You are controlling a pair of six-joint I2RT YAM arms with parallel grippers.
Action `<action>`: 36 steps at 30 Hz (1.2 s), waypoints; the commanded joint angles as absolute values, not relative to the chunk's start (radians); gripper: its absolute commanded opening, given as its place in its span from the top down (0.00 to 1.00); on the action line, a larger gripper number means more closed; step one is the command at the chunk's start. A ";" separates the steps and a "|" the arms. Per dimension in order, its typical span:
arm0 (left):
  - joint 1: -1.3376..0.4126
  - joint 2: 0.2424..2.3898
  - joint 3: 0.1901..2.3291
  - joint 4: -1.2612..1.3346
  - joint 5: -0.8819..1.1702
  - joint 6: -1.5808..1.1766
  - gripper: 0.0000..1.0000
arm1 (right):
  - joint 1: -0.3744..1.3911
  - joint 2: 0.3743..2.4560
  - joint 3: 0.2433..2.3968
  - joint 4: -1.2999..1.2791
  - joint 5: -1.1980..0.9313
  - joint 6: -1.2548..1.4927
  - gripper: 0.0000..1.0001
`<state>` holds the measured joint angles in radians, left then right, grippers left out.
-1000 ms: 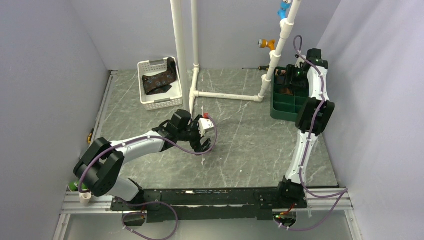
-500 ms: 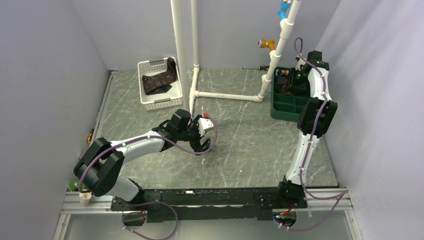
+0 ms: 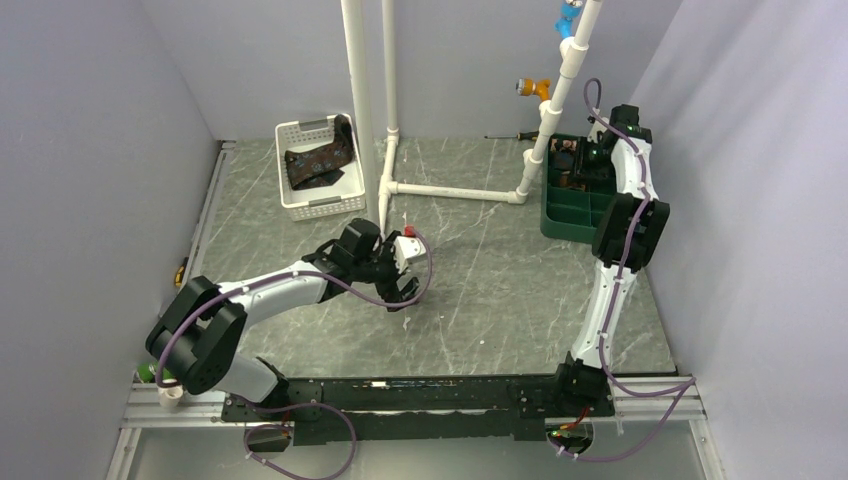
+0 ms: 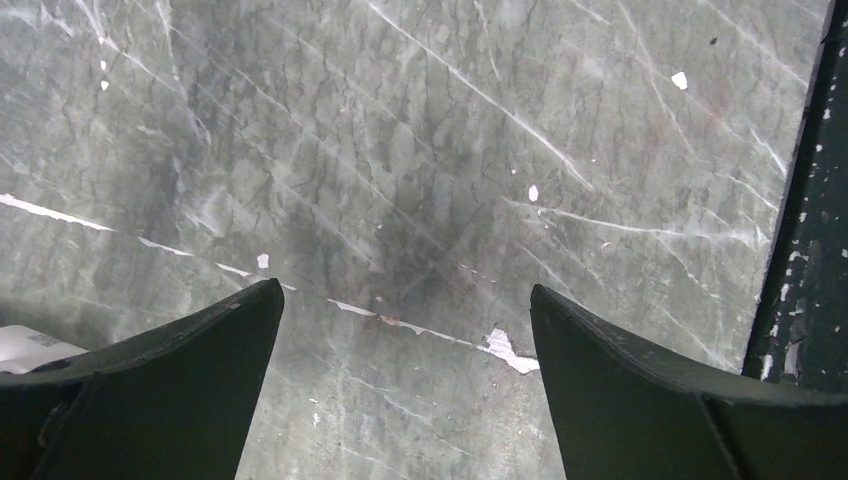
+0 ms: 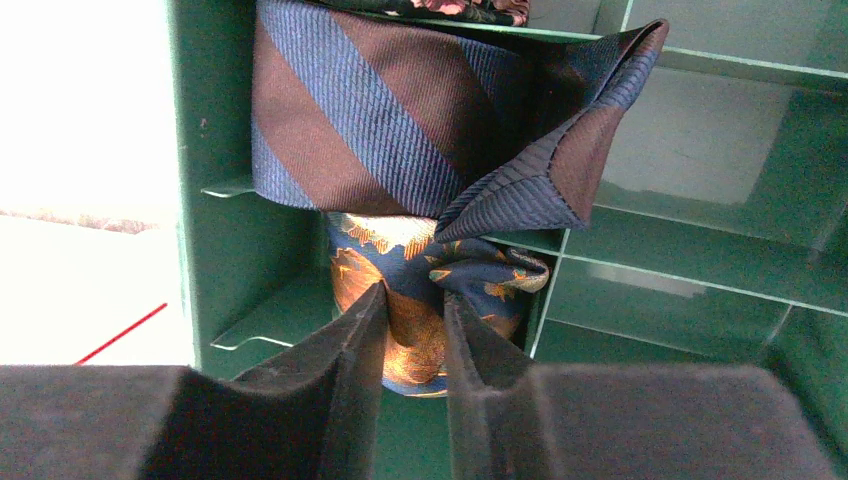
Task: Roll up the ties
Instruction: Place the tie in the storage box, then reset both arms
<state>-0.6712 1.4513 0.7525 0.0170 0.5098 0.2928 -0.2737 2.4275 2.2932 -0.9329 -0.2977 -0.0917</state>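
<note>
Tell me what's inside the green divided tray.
A striped navy-and-brown tie and an orange-and-blue tie, the latter pinched by the right gripper. The tray walls and fingers hide their lower parts.

Noted white basket (image 3: 322, 210) with dark tie (image 3: 320, 165) at 11 o'clock, green tray (image 3: 565, 225) at 1 o'clock with right arm (image 3: 628, 225) reaching in, left gripper (image 3: 405, 290) low at centre.

**Three Views**
Overhead camera looks down from behind the arm bases across the grey marbled counter (image 3: 480, 290). Left wrist camera faces bare counter closely, past the left hand (image 4: 405, 290). Right wrist camera peers closely into the green plastic divided tray (image 5: 210, 150), also seen overhead.
</note>
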 commanded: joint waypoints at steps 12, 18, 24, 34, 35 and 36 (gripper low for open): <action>-0.696 1.150 0.799 -0.192 0.539 0.423 0.01 | -0.267 1.948 2.099 -0.916 -0.459 -0.200 0.22; -0.623 0.991 0.891 -0.514 0.478 0.382 0.01 | -0.213 1.611 1.749 -0.847 -0.474 -0.284 0.06; -0.413 0.868 0.945 -0.713 0.513 0.295 0.01 | -0.128 1.296 1.392 -0.798 -0.540 -0.283 0.00; -0.109 0.825 0.840 -0.790 0.295 0.127 0.00 | -0.124 1.182 1.037 -0.814 -0.434 -0.290 0.00; -0.084 0.821 0.829 -0.777 0.290 0.120 0.01 | -0.123 1.172 1.013 -0.804 -0.408 -0.293 0.00; -0.070 0.814 0.818 -0.756 0.283 0.113 0.01 | -0.123 1.158 0.993 -0.793 -0.390 -0.300 0.00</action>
